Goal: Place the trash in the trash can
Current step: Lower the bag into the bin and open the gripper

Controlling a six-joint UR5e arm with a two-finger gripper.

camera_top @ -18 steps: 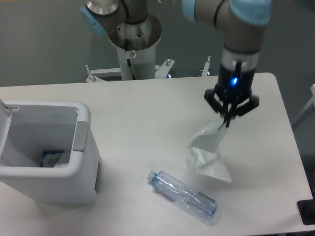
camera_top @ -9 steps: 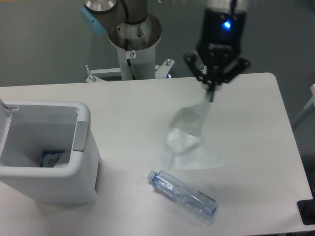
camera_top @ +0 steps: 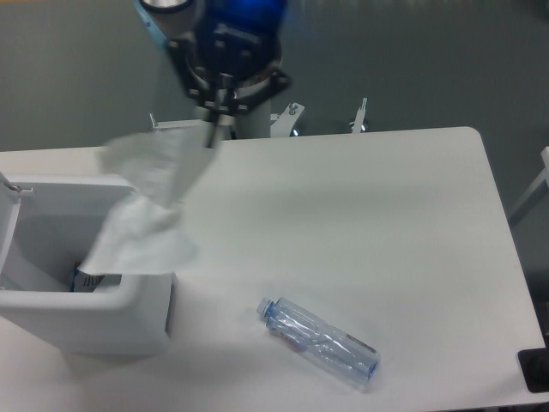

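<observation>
- Claw (camera_top: 216,118): fingers pinched on the crumpled sheet (camera_top: 147,206), which hangs below-left of it.
- Trash can (camera_top: 144,318): open, under the sheet's lower end. Step in hand: carrying. Next: centre, release.
- Bottle (camera_top: 319,341): well below-right, on the table (camera_top: 386,223), awaiting pickup.

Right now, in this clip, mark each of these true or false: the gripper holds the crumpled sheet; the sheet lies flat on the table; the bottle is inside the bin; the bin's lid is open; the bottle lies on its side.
1. The gripper holds the crumpled sheet. True.
2. The sheet lies flat on the table. False: it hangs from the gripper, blurred, in front of the bin.
3. The bottle is inside the bin. False: it is on the table, well to the side of the bin.
4. The bin's lid is open. True: its inside shows.
5. The bottle lies on its side. True.
</observation>
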